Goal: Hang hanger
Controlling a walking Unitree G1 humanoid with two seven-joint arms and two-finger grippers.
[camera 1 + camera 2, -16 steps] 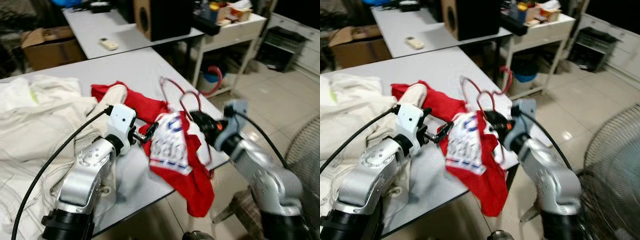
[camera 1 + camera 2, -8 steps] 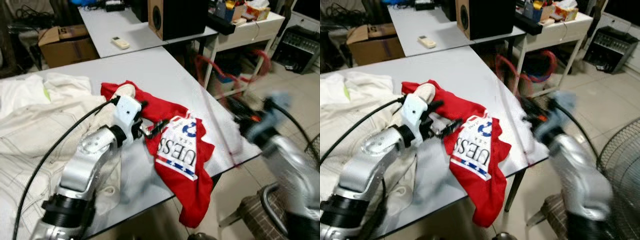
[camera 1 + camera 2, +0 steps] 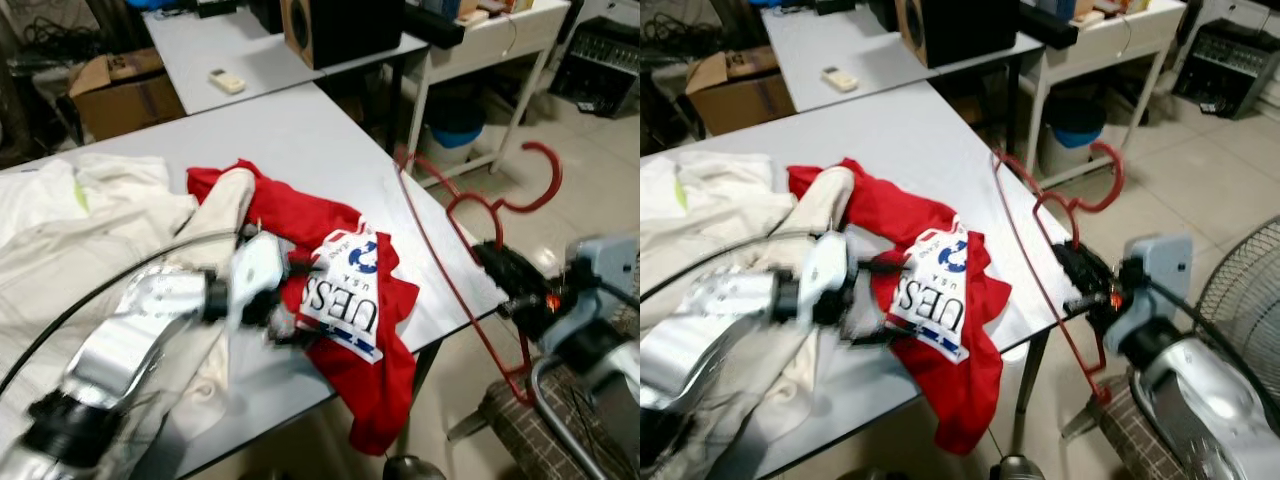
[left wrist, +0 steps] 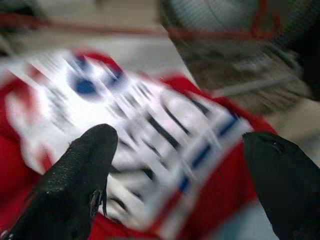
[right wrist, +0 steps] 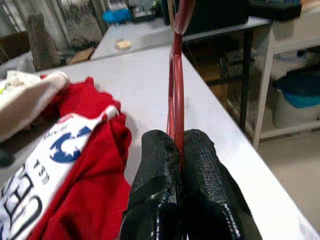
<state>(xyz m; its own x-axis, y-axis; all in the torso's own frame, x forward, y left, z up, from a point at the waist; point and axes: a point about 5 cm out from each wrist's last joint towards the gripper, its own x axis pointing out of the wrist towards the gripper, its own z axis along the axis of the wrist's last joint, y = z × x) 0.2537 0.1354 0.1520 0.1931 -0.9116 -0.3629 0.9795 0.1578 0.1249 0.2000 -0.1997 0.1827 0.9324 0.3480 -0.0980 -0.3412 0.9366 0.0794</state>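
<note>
The right gripper point(image 5: 177, 150) is clamped on a thin red wire hanger point(image 3: 470, 215), holding it in the air off the right edge of the grey rectangular table point(image 3: 300, 140), its hook pointing to the far right over the tiled floor. The left gripper point(image 4: 180, 165), blurred, hovers with its black fingers point(image 4: 80, 175) spread wide and empty just over a crumpled red shirt with a white and blue printed panel point(image 3: 345, 300). That shirt lies at the near right of the table, one end drooping over the edge. A heap of cream cloth point(image 3: 70, 230) covers the left of the table.
</note>
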